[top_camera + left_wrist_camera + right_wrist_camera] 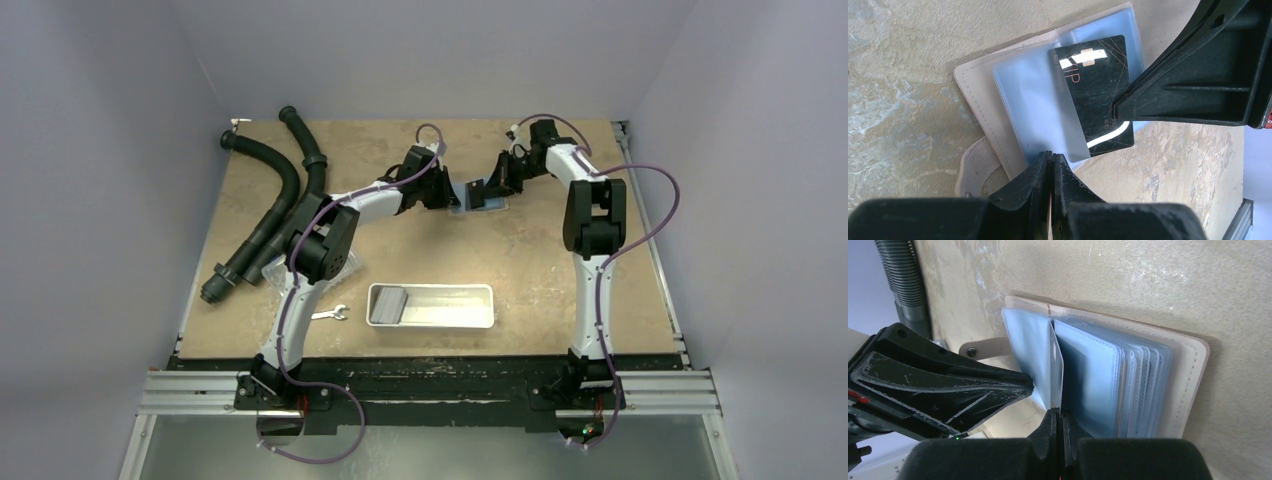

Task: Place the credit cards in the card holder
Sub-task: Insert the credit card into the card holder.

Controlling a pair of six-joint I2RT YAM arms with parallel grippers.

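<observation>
Black card (1098, 85) partway inside a clear sleeve (1033, 110) of the open card holder (978, 85), far out on the surface (560, 280) between both arms. Not pushed all the way in yet. Edge clamped by the right fingers (1148, 100). Nearly closed beside the sleeve, the left fingers (1040, 175). More grey cards (388, 303) waiting in the white tray (480, 322). Hard to tell whether pinching the sleeve, or how many sleeves already full.

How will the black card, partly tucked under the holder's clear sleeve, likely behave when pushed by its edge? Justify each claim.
Probably stiff: the black card has flat, straight edges. Likely slippery: its face looks glossy. The thin sleeve over it looks floppier, so it may buckle before the card does.
</observation>
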